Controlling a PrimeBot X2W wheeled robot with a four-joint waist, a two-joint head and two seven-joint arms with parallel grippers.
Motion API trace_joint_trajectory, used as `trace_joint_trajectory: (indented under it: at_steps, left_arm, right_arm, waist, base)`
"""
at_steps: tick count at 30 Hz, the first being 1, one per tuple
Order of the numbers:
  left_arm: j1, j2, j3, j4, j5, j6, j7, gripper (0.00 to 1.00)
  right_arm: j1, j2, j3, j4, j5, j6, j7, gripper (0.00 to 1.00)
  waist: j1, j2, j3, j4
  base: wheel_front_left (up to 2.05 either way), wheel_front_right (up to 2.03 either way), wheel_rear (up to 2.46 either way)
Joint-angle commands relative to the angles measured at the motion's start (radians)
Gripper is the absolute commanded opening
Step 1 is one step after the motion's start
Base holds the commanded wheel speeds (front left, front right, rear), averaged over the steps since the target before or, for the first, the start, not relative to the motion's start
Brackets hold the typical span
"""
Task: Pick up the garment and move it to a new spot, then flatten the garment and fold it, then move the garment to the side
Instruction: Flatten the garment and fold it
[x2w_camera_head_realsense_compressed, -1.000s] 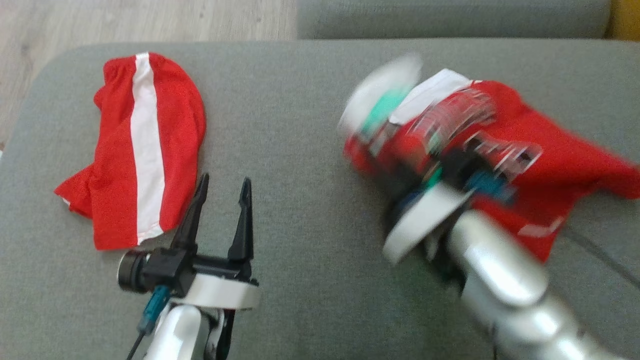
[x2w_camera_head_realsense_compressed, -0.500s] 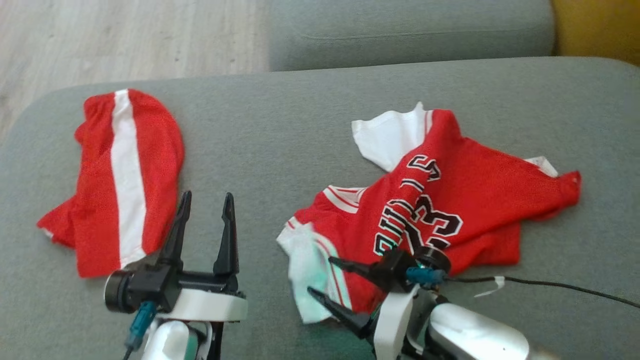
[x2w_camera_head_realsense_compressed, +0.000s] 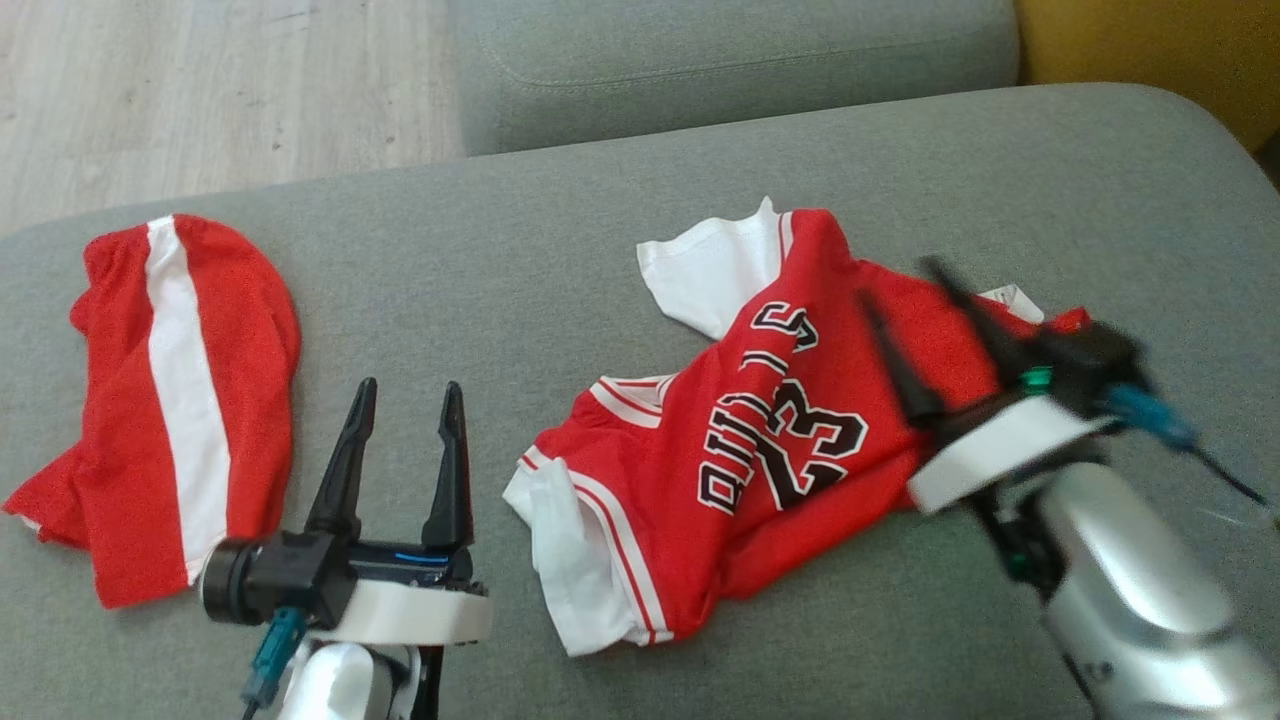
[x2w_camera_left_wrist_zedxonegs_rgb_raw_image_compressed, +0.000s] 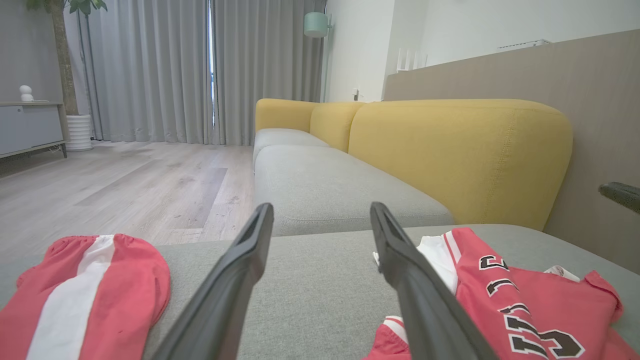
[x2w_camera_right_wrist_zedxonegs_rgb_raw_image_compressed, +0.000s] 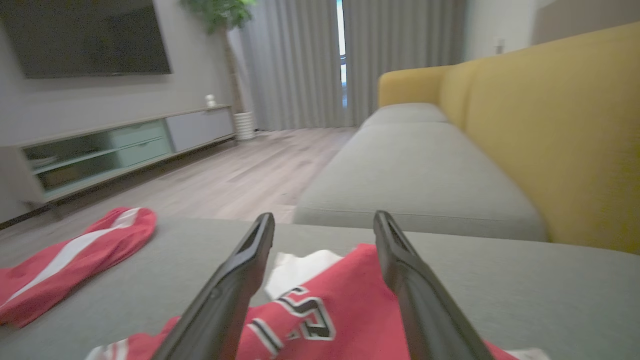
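Recommend taking the rumpled red jersey (x2w_camera_head_realsense_compressed: 700, 440), lying number-up on the grey sofa seat (x2w_camera_head_realsense_compressed: 560, 250) beside the empty, spread left claw (x2w_camera_head_realsense_compressed: 408, 390) and under the empty, spread right claw (x2w_camera_head_realsense_compressed: 898, 280), by opposite edges and drawing outward evenly, clear of the red shorts (x2w_camera_head_realsense_compressed: 250, 350).

Two red garments: one jersey (x2w_camera_head_realsense_compressed: 760, 440) and one shorts (x2w_camera_head_realsense_compressed: 170, 400). Two grasping parts: left end effector (x2w_camera_head_realsense_compressed: 410, 384) and right end effector (x2w_camera_head_realsense_compressed: 897, 279). One sofa (x2w_camera_head_realsense_compressed: 600, 250), one television (x2w_camera_right_wrist_zedxonegs_rgb_raw_image_compressed: 85, 37), one plant (x2w_camera_right_wrist_zedxonegs_rgb_raw_image_compressed: 220, 12).
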Motion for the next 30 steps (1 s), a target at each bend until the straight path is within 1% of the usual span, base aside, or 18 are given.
trace_joint_trajectory:
  at_steps: [1,4,5,7,9,12,16,23,26,30]
  left_arm:
    - [-0.033,0.002,0.037,-0.041,-0.003,-0.002,-0.005,1.00]
    - [-0.029,0.002,0.033,-0.050,-0.005,-0.002,-0.005,1.00]
    - [-0.027,0.002,0.031,-0.053,-0.006,-0.001,-0.005,1.00]
    - [-0.025,0.002,0.026,-0.058,-0.007,-0.001,-0.005,1.00]
    - [-0.023,0.002,0.022,-0.063,-0.008,-0.002,-0.005,1.00]
    - [-0.022,0.002,0.019,-0.072,-0.006,-0.003,-0.005,1.00]
    - [-0.023,0.002,0.016,-0.077,-0.004,-0.005,-0.005,1.00]
    - [-0.041,0.002,-0.001,-0.080,-0.002,-0.011,-0.005,1.00]
    - [-0.060,0.002,-0.011,-0.079,0.000,-0.014,-0.005,1.00]
    - [-0.093,0.002,-0.024,-0.079,-0.009,-0.010,-0.005,1.00]
  right_arm:
    - [0.040,0.026,-0.085,-0.039,-0.046,-0.001,-0.019,1.00]
    - [0.115,0.091,-0.263,-0.077,-0.141,-0.001,-0.025,1.00]
    - [0.142,0.117,-0.307,-0.091,-0.169,-0.001,-0.026,1.00]
    - [0.192,0.157,-0.373,-0.114,-0.220,-0.001,-0.027,1.00]
    - [0.229,0.183,-0.410,-0.137,-0.253,-0.001,-0.027,1.00]
    - [0.260,0.204,-0.435,-0.169,-0.280,-0.001,-0.027,1.00]
    - [0.266,0.212,-0.452,-0.187,-0.294,-0.001,-0.027,1.00]
    - [0.215,0.216,-0.472,-0.205,-0.321,-0.001,-0.021,1.00]
    - [0.153,0.216,-0.470,-0.201,-0.347,-0.001,0.019,1.00]
    - [0.037,0.212,-0.469,-0.168,-0.371,-0.001,0.120,1.00]
  waist:
    - [-0.0001,0.0000,0.001,-0.006]
    - [-0.0001,0.0000,0.002,-0.011]
    - [-0.0001,0.0000,0.002,-0.011]
    - [-0.0001,0.0000,0.004,-0.012]
    - [-0.0001,0.0000,0.006,-0.012]
    - [-0.0001,0.0000,0.011,-0.012]
    - [-0.0001,0.0000,0.016,-0.009]
    - [-0.0001,0.0000,0.044,0.022]
    - [-0.0001,0.0000,0.076,0.050]
    - [-0.0001,0.0000,0.130,0.093]
  base:
    - [0.00,0.00,0.00]
    - [0.00,0.00,0.00]
    - [0.00,0.00,0.00]
    - [0.00,0.00,0.00]
    - [0.00,0.00,0.00]
    - [0.00,0.00,0.00]
    - [0.00,0.00,0.00]
    - [0.00,0.00,0.00]
    - [0.00,0.00,0.00]
    - [0.00,0.00,0.00]
